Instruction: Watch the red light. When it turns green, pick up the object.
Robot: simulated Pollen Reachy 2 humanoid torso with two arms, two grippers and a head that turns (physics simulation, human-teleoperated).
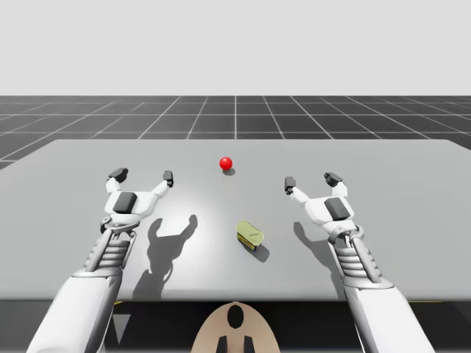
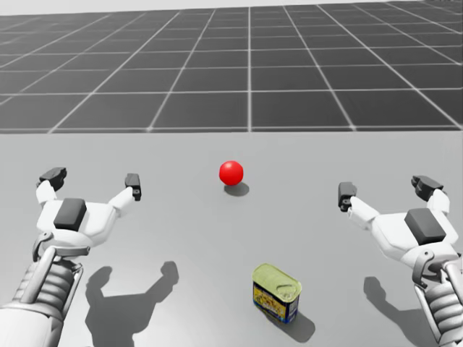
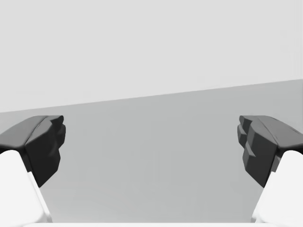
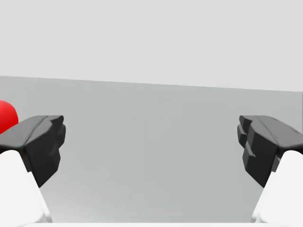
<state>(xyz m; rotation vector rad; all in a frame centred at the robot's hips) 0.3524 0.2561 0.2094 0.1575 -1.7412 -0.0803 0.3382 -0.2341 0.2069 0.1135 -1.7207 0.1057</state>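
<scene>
Working over a flat grey table [image 1: 397,158], dark grid floor [image 1: 235,118] stretching behind it. Holding the left gripper [image 1: 143,176] well left of the red light [image 1: 226,163], above the tabletop, fingers spread wide apart, clamping nothing. Seeing the light glowing red, resting on the table. Finding the yellow-lidded rectangular can [image 1: 251,235] nearer to me than the light and slightly right of it, lid facing up, sitting alone, touching neither gripper. Holding the right gripper [image 1: 311,181] well right of the light, fingers likewise spread wide, gripping nothing; catching the light's edge beyond one finger in the right wrist view.
</scene>
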